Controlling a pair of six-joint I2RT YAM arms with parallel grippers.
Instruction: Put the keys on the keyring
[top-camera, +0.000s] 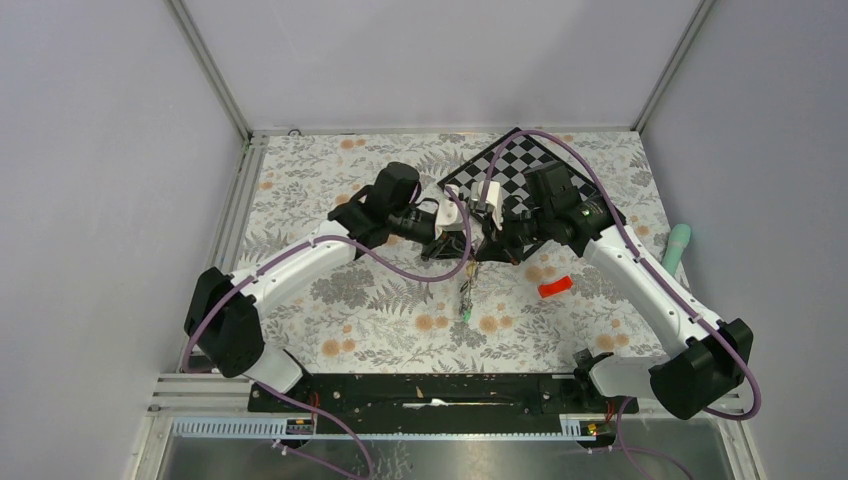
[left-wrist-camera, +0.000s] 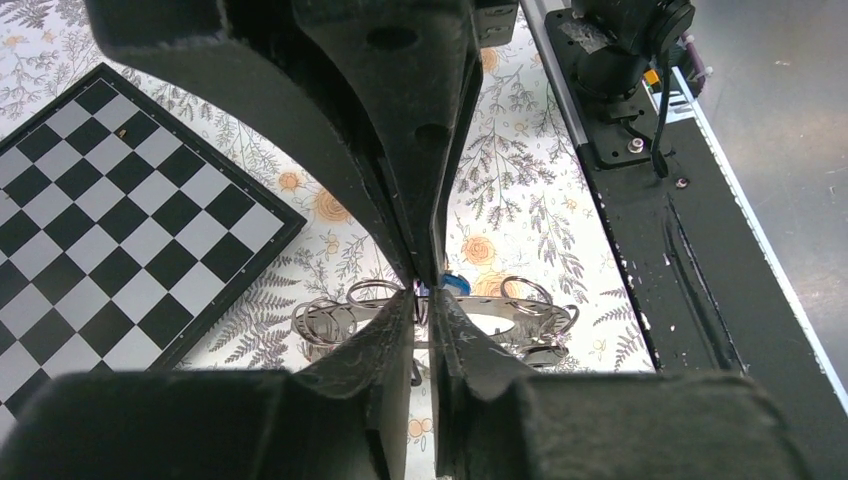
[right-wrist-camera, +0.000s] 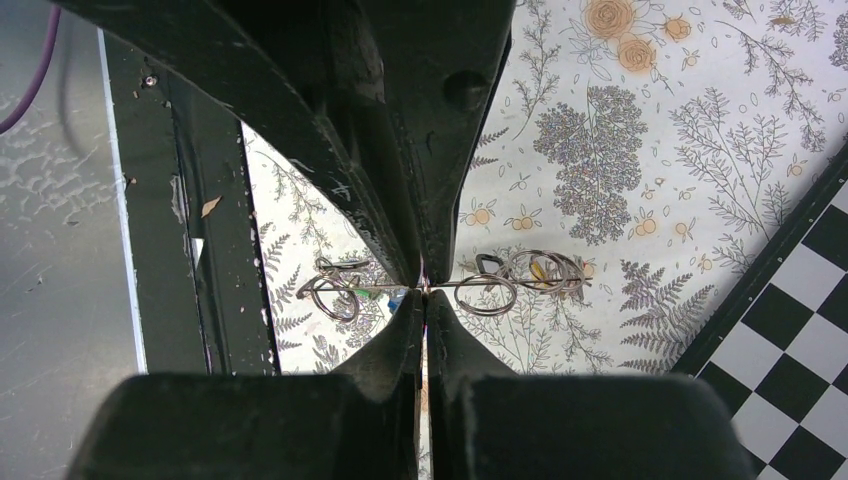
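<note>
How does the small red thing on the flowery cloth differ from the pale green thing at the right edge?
The red block is vivid red and short; the green object is pale mint and longer. The red block lies out on the flowered cloth; the green object sits at the cloth's right edge. Both are oblong.

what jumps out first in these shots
The two arms meeting mid-table: the right tool is shut on a keyring of tangled wire loops, with the left tool nearly closed around it from the other side. Keys dangle below it. A chequered board lies behind, and a red block to the right.
</note>
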